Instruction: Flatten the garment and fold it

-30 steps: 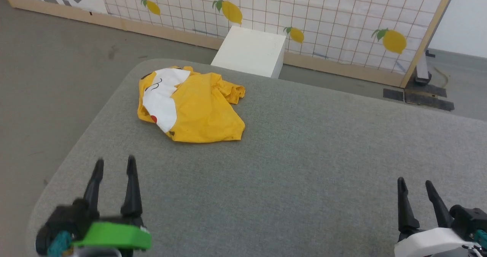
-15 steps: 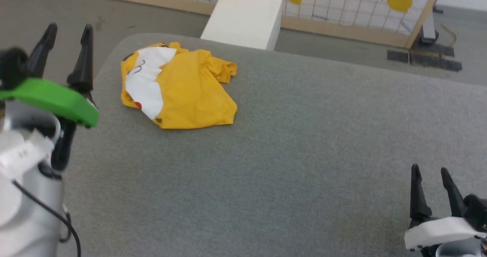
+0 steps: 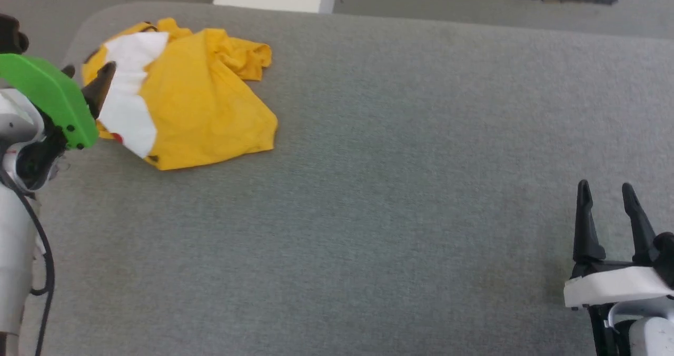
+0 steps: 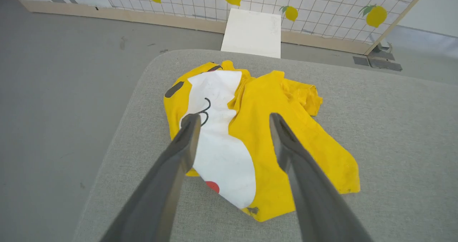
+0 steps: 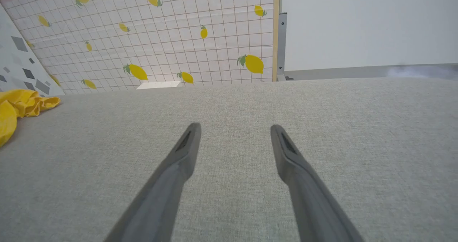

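Ahead of the wide left tool [image 4: 233,117] lies the garment [image 4: 272,102]; right tool [image 3: 605,186] wide, apart.

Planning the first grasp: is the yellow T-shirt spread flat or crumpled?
Crumpled. The bright yellow T-shirt lies bunched on the grey fabric table, yellow cloth folded over its white print.

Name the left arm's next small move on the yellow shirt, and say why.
Probably lower the left gripper onto the garment and pinch its near edge: its fingers stand open, aimed at the shirt, which lies crumpled near the grey surface's far left corner. The right gripper, also open, is far off.
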